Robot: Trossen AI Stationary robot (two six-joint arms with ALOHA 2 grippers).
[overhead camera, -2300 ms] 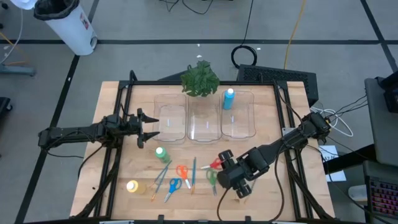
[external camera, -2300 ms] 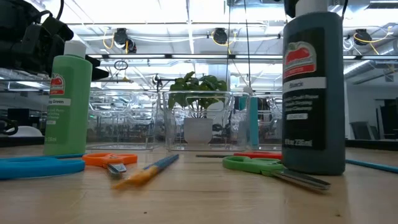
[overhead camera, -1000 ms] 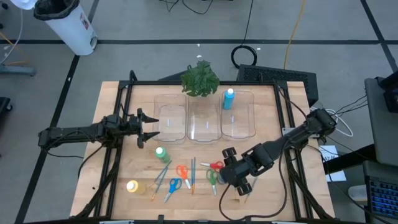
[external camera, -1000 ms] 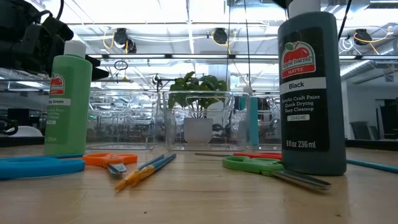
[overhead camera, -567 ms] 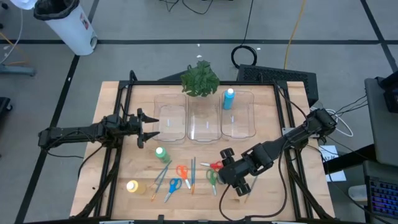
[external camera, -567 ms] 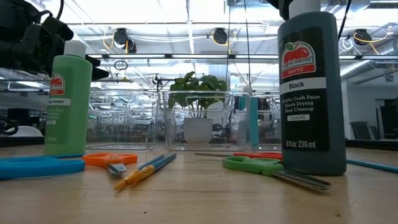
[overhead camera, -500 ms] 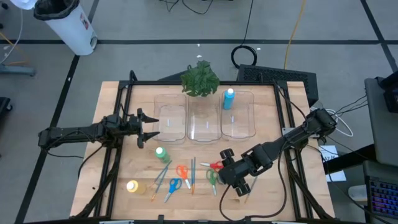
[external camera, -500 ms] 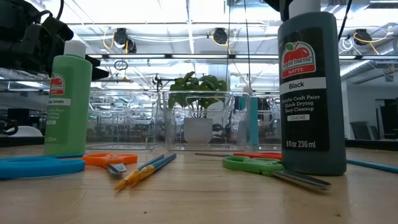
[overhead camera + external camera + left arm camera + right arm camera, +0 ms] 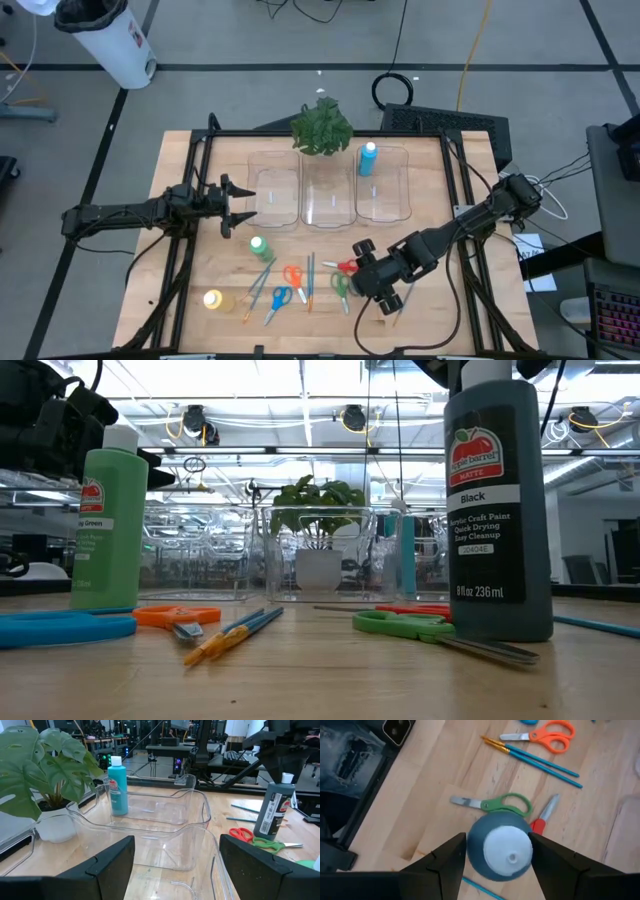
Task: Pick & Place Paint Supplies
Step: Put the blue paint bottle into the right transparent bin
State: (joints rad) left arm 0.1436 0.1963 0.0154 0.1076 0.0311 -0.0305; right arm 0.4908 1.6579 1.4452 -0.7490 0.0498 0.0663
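Risk-wise: right hand (image 9: 492,857) sat clamped on tall dark plastic paint bottle w/ white cap (image 9: 497,500), upright near worktop's (image 9: 440,320) front edge, right of centre, beside green-handled scissors (image 9: 495,804). Grip looked high, so bottle could tip or slip. Left hand (image 9: 237,205) waited, fingers apart, by left edge.

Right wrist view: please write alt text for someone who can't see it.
Looking straight down, the right gripper straddles the white cap of a dark paint bottle, a finger on each side. Green scissors, a red-handled pair, orange scissors and two blue brushes lie on the wooden table beyond.
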